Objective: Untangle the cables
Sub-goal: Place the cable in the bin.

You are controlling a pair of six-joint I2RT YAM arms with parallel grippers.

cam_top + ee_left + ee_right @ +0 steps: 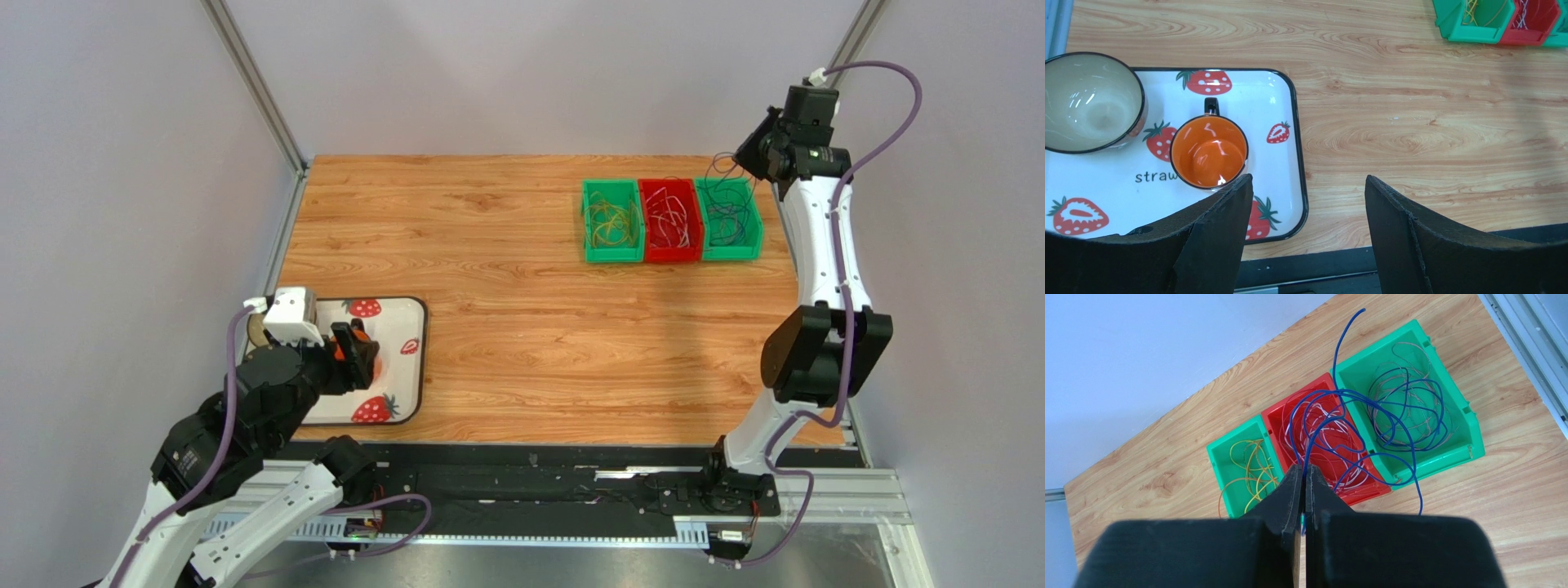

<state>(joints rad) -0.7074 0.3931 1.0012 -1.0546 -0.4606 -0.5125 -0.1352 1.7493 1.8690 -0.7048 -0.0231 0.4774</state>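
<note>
Dangling from the clenched right tool (pixel 1303 471), a blue cable (pixel 1335 355) was judged light, floppy and snag-prone. Best gripped near one end, probably; the left tool (pixel 1308 184) was seen released.

On the left arm (pixel 264 392): folds low over the near left corner of the bench, elbow tucked back, tips the wrist forward and down, holds the jaws wide apart. On the right arm (pixel 816 245): rises tall from the near right edge, bends at the elbow, stretches to the far right, pinches the jaws fully together on a thin blue cable (pixel 1348 329).
</note>
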